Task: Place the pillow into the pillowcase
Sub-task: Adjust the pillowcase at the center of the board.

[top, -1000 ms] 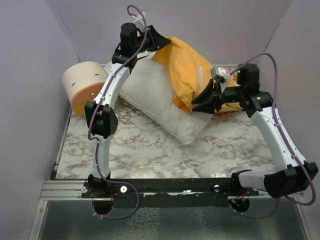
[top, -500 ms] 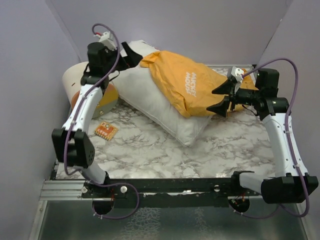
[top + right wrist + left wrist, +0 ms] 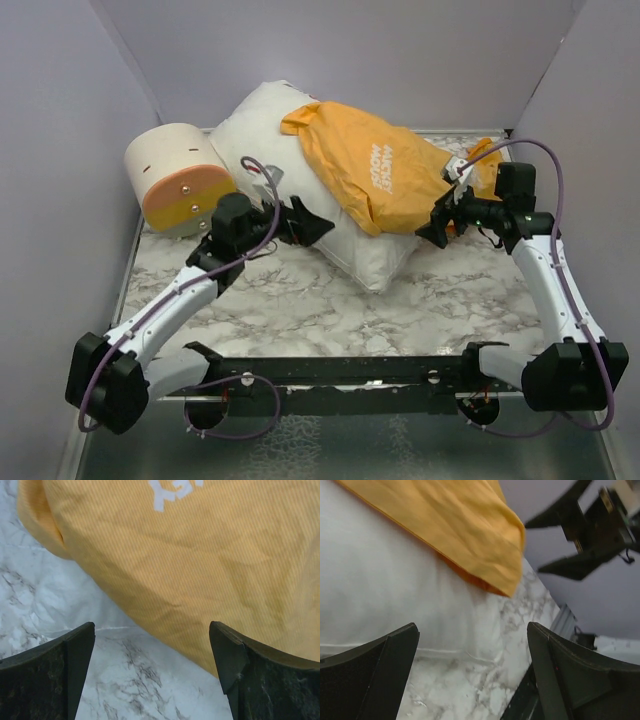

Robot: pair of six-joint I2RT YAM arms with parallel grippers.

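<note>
Top external: pillowcase point(image 3: 375, 170) lies across pillow point(image 3: 340, 235), long axis far-left to near-right.
Left gripper point(image 3: 318, 224): spread, empty, beside pillow.
Right gripper point(image 3: 432, 222): spread, empty; I judge it nearer pillowcase.

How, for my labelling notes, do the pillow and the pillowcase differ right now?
The pillow is white and plump; the pillowcase is orange-yellow, thin and wrinkled, with white lettering. The pillow lies on the table; the pillowcase is draped over it. Both are soft fabric.
</note>
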